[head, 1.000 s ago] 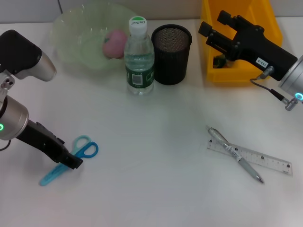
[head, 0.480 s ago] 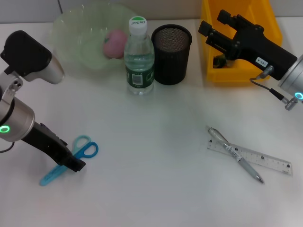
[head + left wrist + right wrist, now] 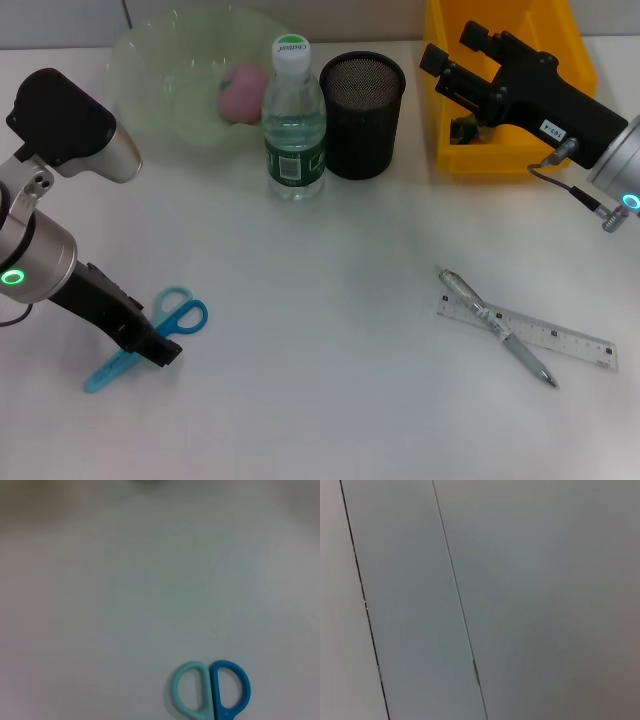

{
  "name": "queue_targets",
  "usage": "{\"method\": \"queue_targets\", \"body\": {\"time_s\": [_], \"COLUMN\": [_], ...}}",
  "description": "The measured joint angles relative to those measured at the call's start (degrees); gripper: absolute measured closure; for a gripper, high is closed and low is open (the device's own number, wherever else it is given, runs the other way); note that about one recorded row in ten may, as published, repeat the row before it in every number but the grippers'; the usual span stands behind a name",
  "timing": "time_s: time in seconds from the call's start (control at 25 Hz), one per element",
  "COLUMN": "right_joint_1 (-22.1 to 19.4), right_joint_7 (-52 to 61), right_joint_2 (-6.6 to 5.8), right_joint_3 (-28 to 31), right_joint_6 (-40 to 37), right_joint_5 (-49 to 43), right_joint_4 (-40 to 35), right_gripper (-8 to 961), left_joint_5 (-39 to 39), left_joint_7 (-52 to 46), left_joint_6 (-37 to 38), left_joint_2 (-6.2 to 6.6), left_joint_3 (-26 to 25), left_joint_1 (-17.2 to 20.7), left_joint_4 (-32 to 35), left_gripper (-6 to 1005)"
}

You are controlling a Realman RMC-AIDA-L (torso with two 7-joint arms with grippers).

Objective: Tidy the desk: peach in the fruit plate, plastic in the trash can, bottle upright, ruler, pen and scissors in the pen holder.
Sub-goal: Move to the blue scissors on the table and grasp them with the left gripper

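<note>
Left gripper (image 3: pixel 155 350) is down at the scissors (image 3: pixel 150 335) near the desk's front left; whether its fingers are spread or pinching, cannot tell. Scissors' long axis runs diagonally, handles toward the pen holder (image 3: pixel 362 115) (far back, centre). Right gripper (image 3: pixel 450 60) hovers over the yellow trash can (image 3: pixel 580 45), well apart, open.

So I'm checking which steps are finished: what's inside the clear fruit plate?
A pink peach lies inside the fruit plate. The water bottle, standing upright in front, covers the plate's right edge and part of the peach, so anything behind the bottle cannot be seen.
</note>
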Motion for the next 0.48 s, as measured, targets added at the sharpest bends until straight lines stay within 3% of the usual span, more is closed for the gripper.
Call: {"method": "queue_targets", "body": {"time_s": [0.48], "right_joint_1": [0.0], "right_joint_7": [0.1], "right_joint_2": [0.08], "right_joint_3": [0.0], "right_joint_6": [0.0], "right_joint_5": [0.0], "right_joint_4": [-0.1], "right_gripper": [238], "left_joint_5": [1.5], "left_joint_7": [-0.5], "left_joint_6": [-0.8], "left_joint_2": [0.03], "left_joint_3": [1.3], "left_joint_1": [0.3], "left_joint_4": [-0.1], "left_gripper": [229]}}
